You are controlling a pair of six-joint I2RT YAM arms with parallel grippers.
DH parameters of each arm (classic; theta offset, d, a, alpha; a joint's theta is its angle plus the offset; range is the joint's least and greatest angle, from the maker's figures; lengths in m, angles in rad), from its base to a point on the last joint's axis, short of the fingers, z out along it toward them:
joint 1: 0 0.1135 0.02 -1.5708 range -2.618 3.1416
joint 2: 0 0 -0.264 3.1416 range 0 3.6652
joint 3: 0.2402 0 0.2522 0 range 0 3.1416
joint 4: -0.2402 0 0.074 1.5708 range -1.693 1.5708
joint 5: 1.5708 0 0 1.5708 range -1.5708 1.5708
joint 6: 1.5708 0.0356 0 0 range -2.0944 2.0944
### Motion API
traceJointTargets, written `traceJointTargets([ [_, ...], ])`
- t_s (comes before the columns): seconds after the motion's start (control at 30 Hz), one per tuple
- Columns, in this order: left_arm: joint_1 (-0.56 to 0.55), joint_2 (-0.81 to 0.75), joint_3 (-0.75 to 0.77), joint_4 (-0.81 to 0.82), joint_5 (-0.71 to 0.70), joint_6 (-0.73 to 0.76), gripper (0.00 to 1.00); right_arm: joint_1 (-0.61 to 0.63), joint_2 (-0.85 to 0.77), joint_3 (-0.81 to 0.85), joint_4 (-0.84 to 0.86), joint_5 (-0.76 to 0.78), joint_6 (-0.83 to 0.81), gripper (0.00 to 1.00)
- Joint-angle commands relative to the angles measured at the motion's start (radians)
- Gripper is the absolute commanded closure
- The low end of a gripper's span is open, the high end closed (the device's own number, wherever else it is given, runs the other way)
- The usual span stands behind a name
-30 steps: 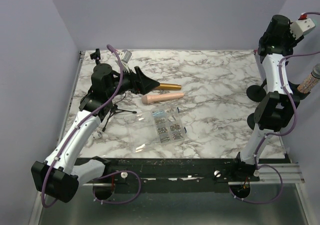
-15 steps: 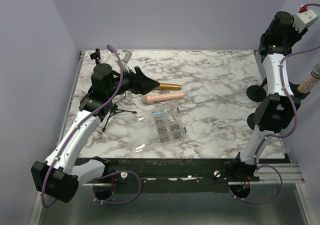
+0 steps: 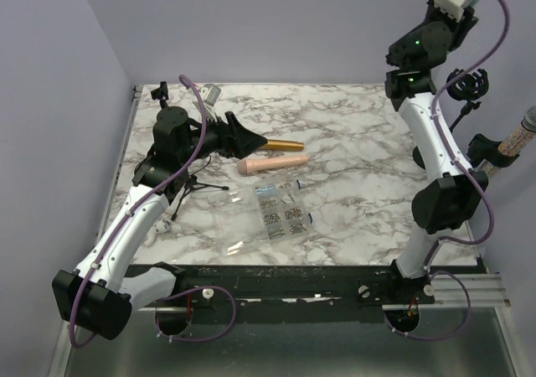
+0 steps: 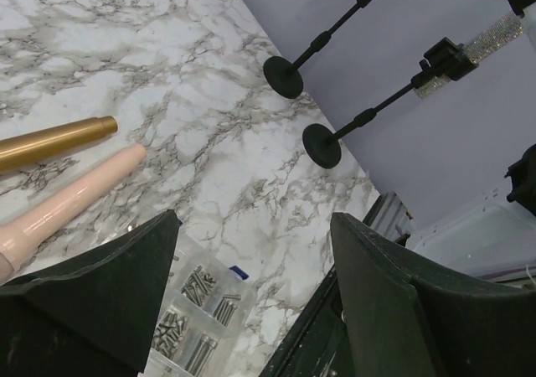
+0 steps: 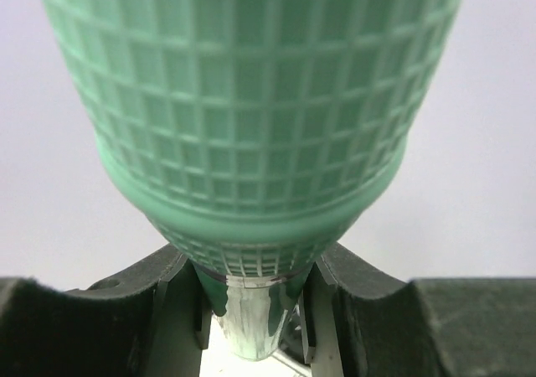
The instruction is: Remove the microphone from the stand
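Lavender wall (image 3: pixel 293 25) behind, marble table (image 3: pixel 352 134) below: my right gripper (image 5: pixel 251 306) clamps the green mesh-headed microphone (image 5: pixel 251 100) by its neck; my left gripper (image 4: pixel 251 293) gapes wide, holding nothing.

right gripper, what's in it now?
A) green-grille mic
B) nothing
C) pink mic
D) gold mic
A: the right wrist view shows the green-grille microphone with its silver neck pinched in the right gripper, while the gold microphone and the pink microphone lie on the table.
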Motion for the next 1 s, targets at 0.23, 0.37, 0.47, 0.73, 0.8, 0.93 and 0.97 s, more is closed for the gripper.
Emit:
traceJointTargets([
  [0.23,-0.006,-0.031,0.013,-0.057,-0.105,0.099,0.25,0.263,-0.102,-0.13,-0.209,-0.198,-0.116,0.82],
  [0.37,-0.005,-0.055,0.003,-0.073,-0.149,0.137,0.25,0.27,-0.099,-0.177,-0.514,-0.469,0.018,0.79],
  [0.47,-0.005,-0.068,-0.007,-0.07,-0.182,0.154,0.25,0.272,-0.061,-0.211,-0.628,-0.61,0.015,0.8],
  [0.73,-0.005,-0.065,-0.015,-0.073,-0.229,0.182,0.25,0.273,0.17,-0.068,-0.961,-1.061,-0.049,0.83],
  [0.8,-0.006,-0.062,-0.015,-0.073,-0.235,0.187,0.25,0.273,0.248,0.014,-1.028,-1.149,-0.032,0.84],
  [0.93,-0.005,-0.054,-0.019,-0.071,-0.246,0.193,0.25,0.29,0.422,0.194,-1.143,-1.199,-0.029,0.85],
  [0.97,-0.006,-0.054,-0.02,-0.066,-0.249,0.196,0.25,0.3,0.454,0.232,-1.166,-1.197,-0.033,0.85],
])
